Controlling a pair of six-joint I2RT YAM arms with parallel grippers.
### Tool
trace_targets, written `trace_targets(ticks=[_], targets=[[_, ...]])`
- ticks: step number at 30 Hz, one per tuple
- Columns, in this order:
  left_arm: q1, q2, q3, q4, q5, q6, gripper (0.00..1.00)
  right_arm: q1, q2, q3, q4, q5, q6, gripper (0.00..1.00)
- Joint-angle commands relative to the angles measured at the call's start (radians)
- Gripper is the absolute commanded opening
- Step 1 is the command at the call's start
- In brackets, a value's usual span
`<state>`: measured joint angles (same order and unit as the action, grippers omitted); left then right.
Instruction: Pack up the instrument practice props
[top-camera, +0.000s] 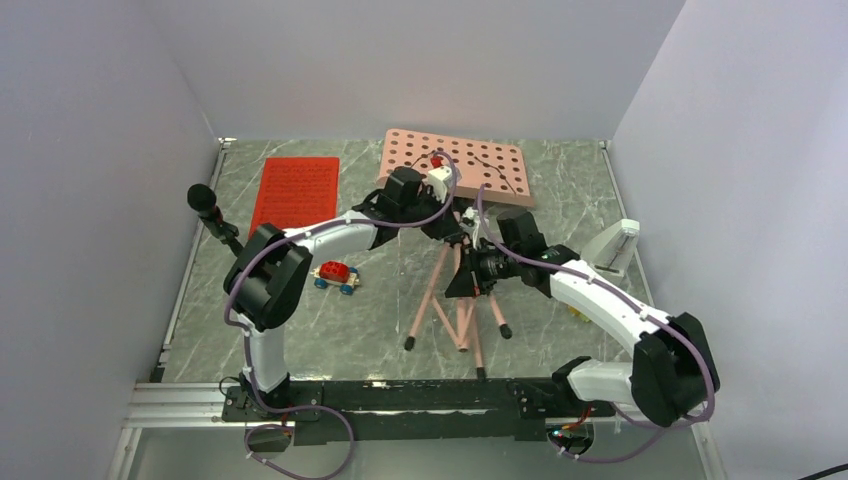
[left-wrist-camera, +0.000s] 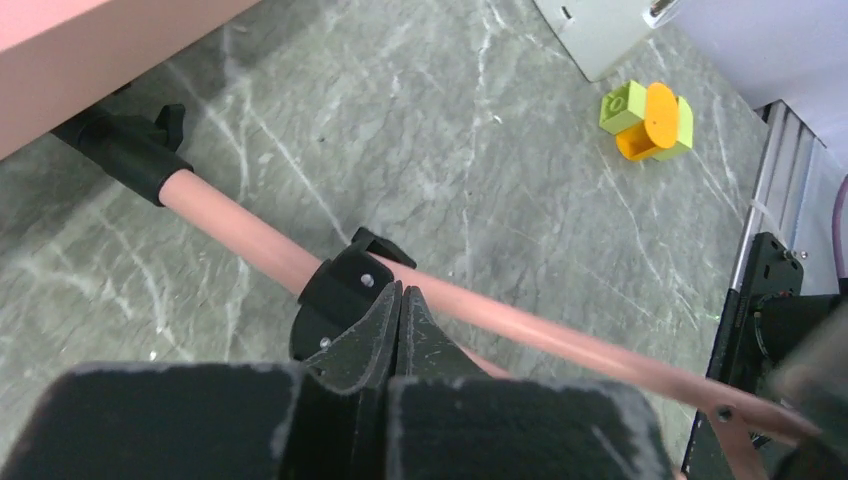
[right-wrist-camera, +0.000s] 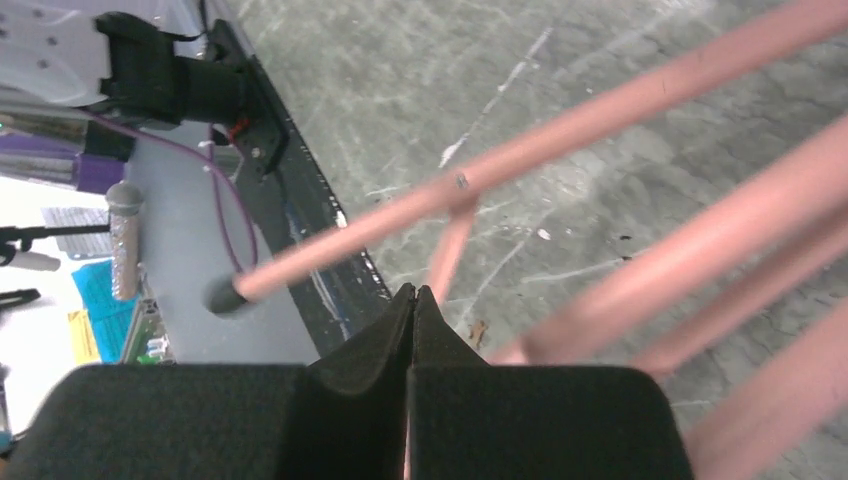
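The salmon-pink music stand (top-camera: 455, 165) lies at mid-table with its tripod legs (top-camera: 430, 305) toward the front. My left gripper (top-camera: 447, 228) is shut just under the holed desk. In the left wrist view its tips (left-wrist-camera: 402, 292) rest against the pink pole (left-wrist-camera: 250, 235) beside a black collar (left-wrist-camera: 345, 285), with nothing between them. My right gripper (top-camera: 468, 275) is at the leg hub. In the right wrist view it (right-wrist-camera: 414, 292) is shut on a thin pink brace (right-wrist-camera: 452, 240). The red sheet (top-camera: 293, 192) lies at back left. The grey-white metronome (top-camera: 612, 245) stands at right. The clear stick is not in view.
A small red toy car (top-camera: 335, 275) sits left of the stand's legs. A black microphone (top-camera: 205, 205) stands at the left edge. A yellow-green block toy (left-wrist-camera: 648, 120) lies near the metronome (left-wrist-camera: 600, 30). White walls close in the table on three sides.
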<state>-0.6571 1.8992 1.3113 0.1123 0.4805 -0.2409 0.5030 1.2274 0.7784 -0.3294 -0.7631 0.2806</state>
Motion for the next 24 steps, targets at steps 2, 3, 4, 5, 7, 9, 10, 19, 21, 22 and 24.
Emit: trace_targets(ticks=[2, 3, 4, 5, 7, 9, 10, 19, 21, 22, 24], targets=[[-0.001, 0.037, 0.027, 0.093, 0.033, -0.013, 0.01, -0.005, 0.037, -0.002, 0.062, 0.089, 0.016, 0.00], [0.001, 0.034, 0.035, 0.077, 0.046, -0.012, 0.01, -0.013, 0.036, 0.009, 0.056, 0.094, 0.019, 0.00], [0.005, 0.025, 0.040, 0.067, 0.065, -0.008, 0.01, -0.022, 0.034, 0.020, 0.053, 0.095, 0.023, 0.00], [0.010, 0.012, 0.046, 0.054, 0.081, -0.002, 0.01, -0.032, 0.034, 0.034, 0.053, 0.088, 0.027, 0.00], [0.017, -0.021, 0.058, 0.008, 0.102, 0.012, 0.02, -0.047, 0.032, 0.074, 0.055, 0.068, 0.017, 0.00], [0.034, -0.064, 0.070, -0.057, 0.123, 0.020, 0.19, -0.057, 0.028, 0.126, 0.031, 0.067, -0.003, 0.00], [0.043, -0.090, 0.068, -0.093, 0.137, 0.025, 0.31, -0.062, 0.027, 0.158, 0.001, 0.070, -0.021, 0.07], [0.114, -0.385, -0.283, -0.198, 0.214, 0.008, 0.79, -0.101, 0.004, 0.127, -0.186, 0.220, -0.063, 0.67], [0.118, -0.416, -0.369, -0.179, 0.258, -0.012, 0.78, -0.137, 0.021, 0.082, -0.175, 0.222, 0.004, 0.58], [0.117, -0.427, -0.422, -0.161, 0.275, -0.016, 0.75, -0.153, 0.032, 0.066, -0.162, 0.221, 0.025, 0.50], [0.115, -0.440, -0.497, -0.123, 0.300, -0.014, 0.69, -0.167, 0.056, 0.051, -0.134, 0.222, 0.038, 0.43]])
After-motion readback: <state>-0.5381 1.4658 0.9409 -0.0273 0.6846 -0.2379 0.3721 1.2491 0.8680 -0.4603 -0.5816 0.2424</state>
